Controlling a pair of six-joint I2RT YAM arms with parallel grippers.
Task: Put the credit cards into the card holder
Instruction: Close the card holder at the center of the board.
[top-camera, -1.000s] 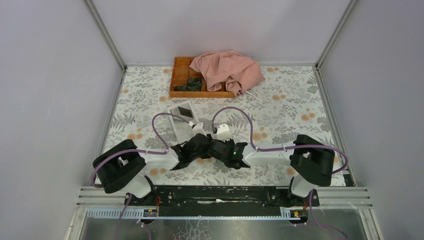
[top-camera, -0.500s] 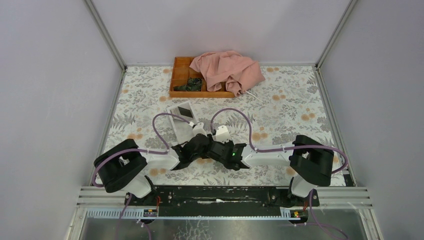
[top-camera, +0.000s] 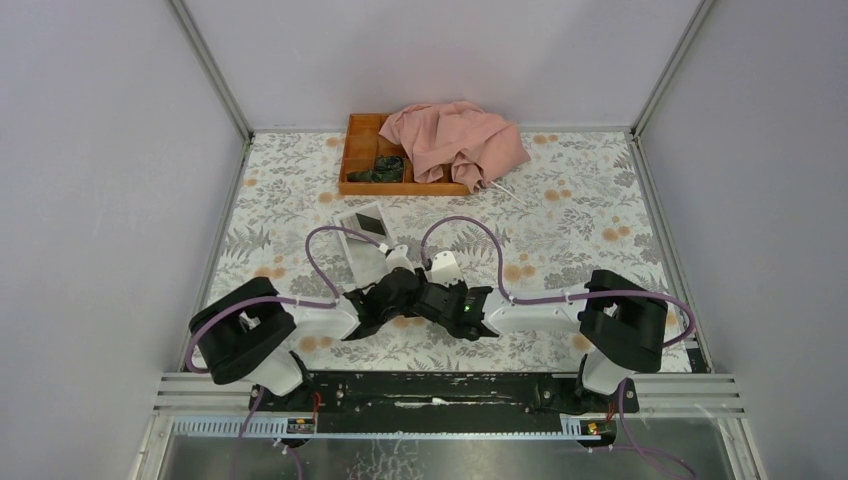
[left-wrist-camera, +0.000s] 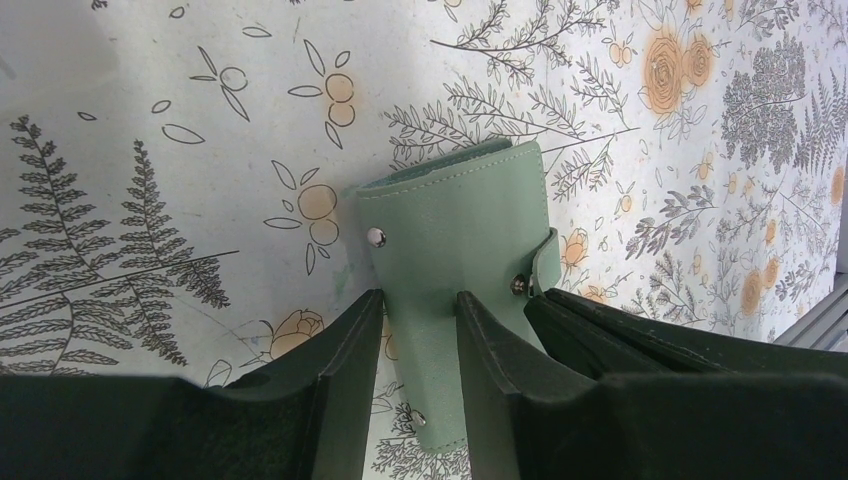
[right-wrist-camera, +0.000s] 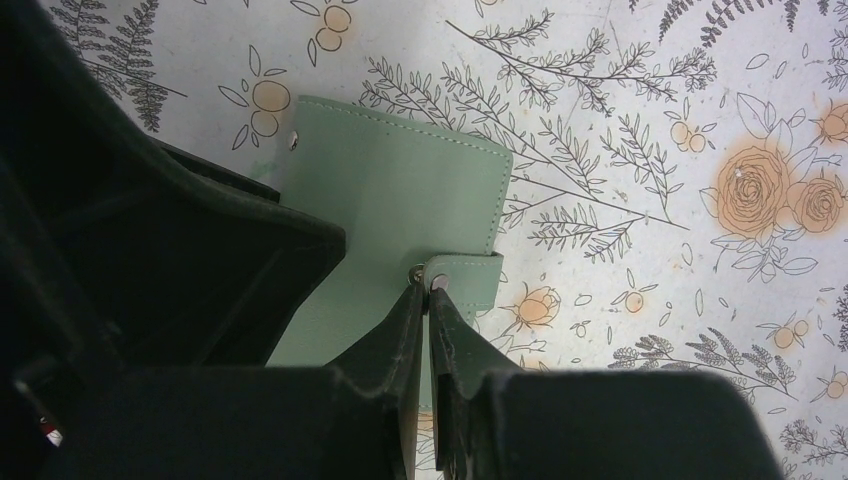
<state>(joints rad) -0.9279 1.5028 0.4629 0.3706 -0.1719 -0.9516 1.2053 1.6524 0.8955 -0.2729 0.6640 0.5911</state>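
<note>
**Both grippers closed on the green card holder at mid-desk**

The left gripper (left-wrist-camera: 420, 372) is partly closed around the card holder (left-wrist-camera: 460, 220), one dark finger at one long side of it and the other over its broad face, so the case is clamped between them. The right gripper (right-wrist-camera: 428, 330) is almost fully closed, and its two fingertips pinch the small closing strap (right-wrist-camera: 468, 276) that sticks out from the holder's edge, right at the strap's silver snap stud.

The card holder is a dull grey-green stitched case. It is folded shut and sits low over the floral-patterned desk (top-camera: 580, 220), near the middle of the front half. Silver snap studs (left-wrist-camera: 376, 236) show on its outer face.

From the overhead camera the two arms reach inward from their bases at the near edge and meet in the centre, left arm from the left and right arm from the right. Their black wrists hide the holder in that view.

Just behind the grippers lies a white rectangular box (top-camera: 362, 238). At the far edge of the desk stands an orange wooden tray (top-camera: 356, 152). A crumpled pink cloth (top-camera: 455, 140) is draped over the tray's right part and spills onto the desk beside it
</note>
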